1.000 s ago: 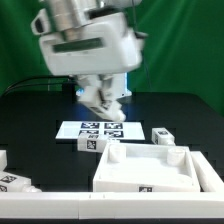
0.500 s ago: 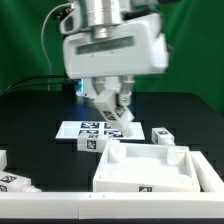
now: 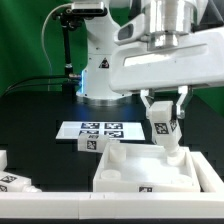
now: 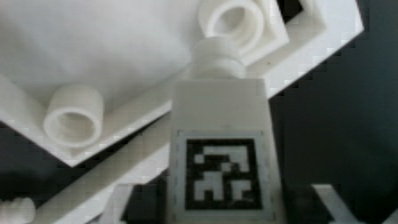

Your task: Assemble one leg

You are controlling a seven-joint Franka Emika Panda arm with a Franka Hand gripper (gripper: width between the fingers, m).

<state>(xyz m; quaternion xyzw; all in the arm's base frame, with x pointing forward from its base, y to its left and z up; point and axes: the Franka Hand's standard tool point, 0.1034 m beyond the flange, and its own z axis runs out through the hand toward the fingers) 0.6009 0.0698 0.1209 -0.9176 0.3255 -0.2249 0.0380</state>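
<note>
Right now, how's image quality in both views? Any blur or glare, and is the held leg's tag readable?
Exterior view: even lighting, the marker board tags crisp, the arm housing near the camera soft, a blue glow behind the base. Wrist view: soft overall; the leg runs down the centre of the frame, its tag coarse but high-contrast; the tabletop washes out to near-uniform white.

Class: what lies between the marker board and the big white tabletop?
In the exterior view, one loose leg lies there, by the marker board's near edge.
</note>
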